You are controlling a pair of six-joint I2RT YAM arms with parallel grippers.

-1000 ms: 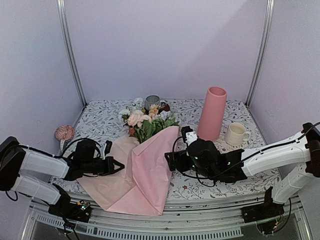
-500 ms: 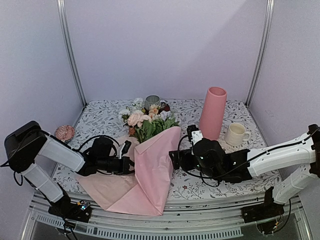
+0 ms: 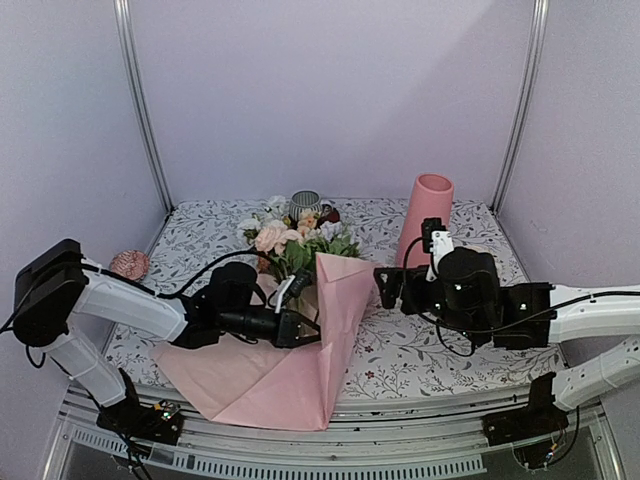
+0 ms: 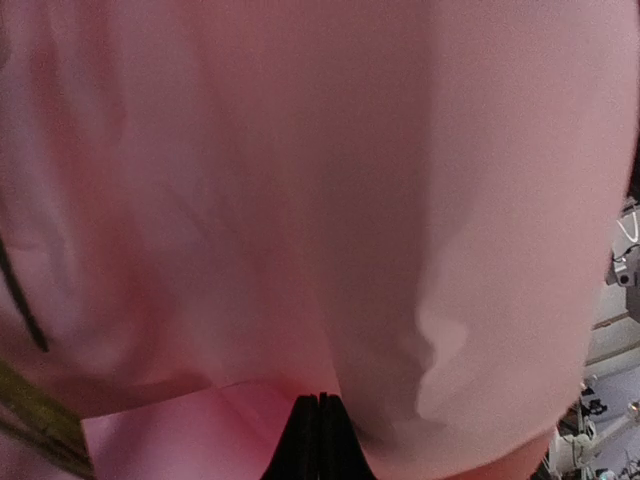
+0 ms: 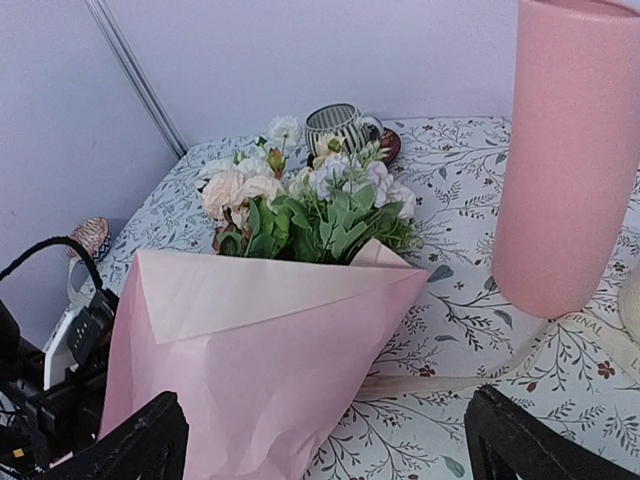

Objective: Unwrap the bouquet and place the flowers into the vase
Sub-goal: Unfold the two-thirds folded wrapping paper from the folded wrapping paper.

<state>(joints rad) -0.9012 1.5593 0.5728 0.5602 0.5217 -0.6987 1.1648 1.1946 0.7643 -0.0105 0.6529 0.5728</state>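
Bouquet (image 3: 297, 247) lies on the floral-print table (image 3: 410, 352), left of centre, blooms pointing toward the back wall. The flowers (image 5: 300, 205), peach, white and pale lilac with green leaves, are still bedded in the pink paper (image 3: 325, 335). The paper is partly opened, with one flap standing up in a peaked fold and the rest spread flat toward the near edge. Left pincer (image 3: 304, 327) is pressed together, tips against the inside of the raised flap. Its wrist view shows only pink sheet around the closed tips, and I cannot tell whether paper is caught between them. Right pincer (image 3: 386, 289) is spread wide, holding nothing, hanging above the table just right of the flap and facing the bouquet. Vase (image 3: 429, 205) stands upright behind it, well apart from the flowers. A cream ribbon (image 5: 445, 381) lies loose on the table between paper and vase. A striped cup (image 3: 305, 204) sits behind the blooms.
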